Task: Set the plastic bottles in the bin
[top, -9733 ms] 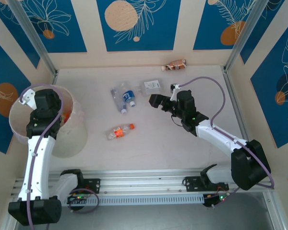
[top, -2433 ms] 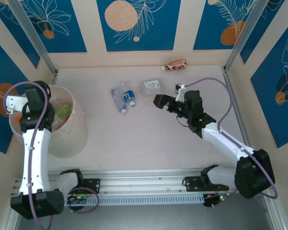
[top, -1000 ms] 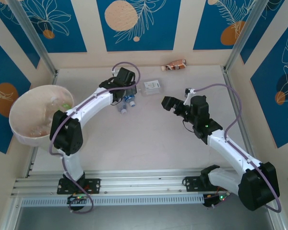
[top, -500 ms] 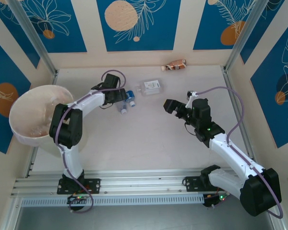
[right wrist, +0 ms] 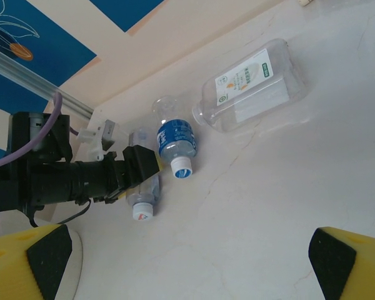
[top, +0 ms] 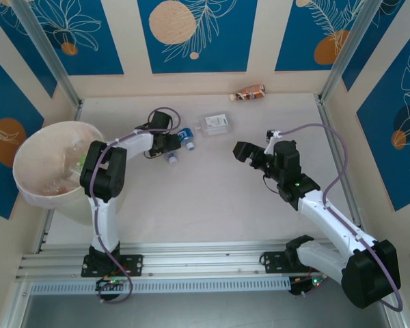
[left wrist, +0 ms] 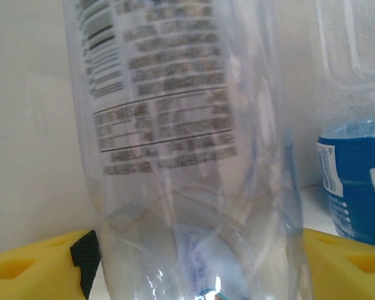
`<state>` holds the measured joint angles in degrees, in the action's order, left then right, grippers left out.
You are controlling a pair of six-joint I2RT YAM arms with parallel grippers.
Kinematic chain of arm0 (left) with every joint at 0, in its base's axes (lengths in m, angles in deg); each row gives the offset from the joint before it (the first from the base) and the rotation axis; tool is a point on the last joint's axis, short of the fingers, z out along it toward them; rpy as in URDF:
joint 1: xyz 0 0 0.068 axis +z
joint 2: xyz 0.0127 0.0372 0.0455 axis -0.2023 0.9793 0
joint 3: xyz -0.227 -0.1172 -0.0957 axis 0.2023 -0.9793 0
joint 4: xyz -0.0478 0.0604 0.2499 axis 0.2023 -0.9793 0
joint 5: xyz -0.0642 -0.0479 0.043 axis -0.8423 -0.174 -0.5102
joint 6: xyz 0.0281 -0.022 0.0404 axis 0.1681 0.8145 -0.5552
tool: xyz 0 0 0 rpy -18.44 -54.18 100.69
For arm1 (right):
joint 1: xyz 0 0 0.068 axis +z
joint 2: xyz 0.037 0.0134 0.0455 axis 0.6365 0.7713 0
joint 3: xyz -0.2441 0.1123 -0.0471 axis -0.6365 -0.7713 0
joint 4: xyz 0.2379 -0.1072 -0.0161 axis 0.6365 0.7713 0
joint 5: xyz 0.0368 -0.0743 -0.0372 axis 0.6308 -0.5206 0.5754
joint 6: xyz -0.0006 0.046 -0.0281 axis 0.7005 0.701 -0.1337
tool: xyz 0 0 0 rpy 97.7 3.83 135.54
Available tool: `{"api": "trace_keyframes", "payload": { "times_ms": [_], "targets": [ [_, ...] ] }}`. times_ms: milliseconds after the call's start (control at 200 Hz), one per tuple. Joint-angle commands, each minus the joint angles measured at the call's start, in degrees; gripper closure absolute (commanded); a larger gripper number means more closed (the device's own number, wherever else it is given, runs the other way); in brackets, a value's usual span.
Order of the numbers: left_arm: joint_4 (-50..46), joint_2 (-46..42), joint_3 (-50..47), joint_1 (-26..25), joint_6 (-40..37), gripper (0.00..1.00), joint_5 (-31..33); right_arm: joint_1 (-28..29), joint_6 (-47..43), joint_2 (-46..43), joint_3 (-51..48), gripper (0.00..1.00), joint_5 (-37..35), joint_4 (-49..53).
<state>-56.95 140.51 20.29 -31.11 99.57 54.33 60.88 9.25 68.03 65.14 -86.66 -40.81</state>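
Note:
A clear bottle [top: 169, 154] with a white cap [right wrist: 141, 212] lies on the table, and my left gripper [top: 165, 144] stands open astride its body. In the left wrist view this bottle [left wrist: 187, 156] takes up the whole gap between my yellow fingers [left wrist: 37, 265]. Right beside it lies a blue-labelled bottle [top: 186, 137] [right wrist: 175, 140] [left wrist: 356, 181]. A flat clear bottle [top: 216, 124] [right wrist: 253, 87] with a white label rests further back. The pale bin [top: 44, 147] at far left holds several bottles. My right gripper [top: 242, 150] [right wrist: 187, 265] hangs open and empty over bare table.
A brown bottle-like wrapper [top: 249, 92] lies against the back wall. Metal frame posts [top: 331, 65] and side walls close in the table. Bare tabletop [top: 212, 198] stretches between the bottles and the arms' bases.
My left arm swung from the bin across to the bottles and came down over the clear one. The right gripper drew back to the right.

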Motion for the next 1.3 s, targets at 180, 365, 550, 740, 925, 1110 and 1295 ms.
{"api": "trace_keyframes", "payload": {
  "times_ms": [180,365,550,740,925,1110,1295],
  "targets": [
    [1.6,0.2,-0.7,0.6,-1.6,0.36,-1.6,-0.2,-0.4,-0.7,-0.3,0.01,-1.2,0.2],
    [3.1,-6.0,-4.1,0.5,-4.0,0.51,-1.3,-0.2,-0.5,-0.4,-0.5,0.01,-1.0,-0.8],
    [3.1,-12.0,-5.5,-0.2,-5.4,0.62,-2.8,-0.2,-0.4,0.4,-0.4,0.00,-0.2,-2.1],
    [3.1,-17.7,-6.1,-1.6,-6.3,0.69,-5.1,-0.2,-0.2,1.4,0.0,0.00,1.0,-2.7],
    [4.3,-23.9,-7.1,-2.7,-6.5,0.74,-9.2,-0.2,-0.2,1.9,-0.1,0.01,2.8,-4.3],
    [8.1,-32.5,-10.8,-2.8,-6.3,0.75,-15.9,0.2,0.3,1.7,0.0,0.00,10.4,-8.5],
    [8.4,-42.0,-13.1,-2.8,-7.8,0.71,-18.0,2.1,-2.1,2.2,0.4,0.01,12.7,-11.2]
  ]
}}
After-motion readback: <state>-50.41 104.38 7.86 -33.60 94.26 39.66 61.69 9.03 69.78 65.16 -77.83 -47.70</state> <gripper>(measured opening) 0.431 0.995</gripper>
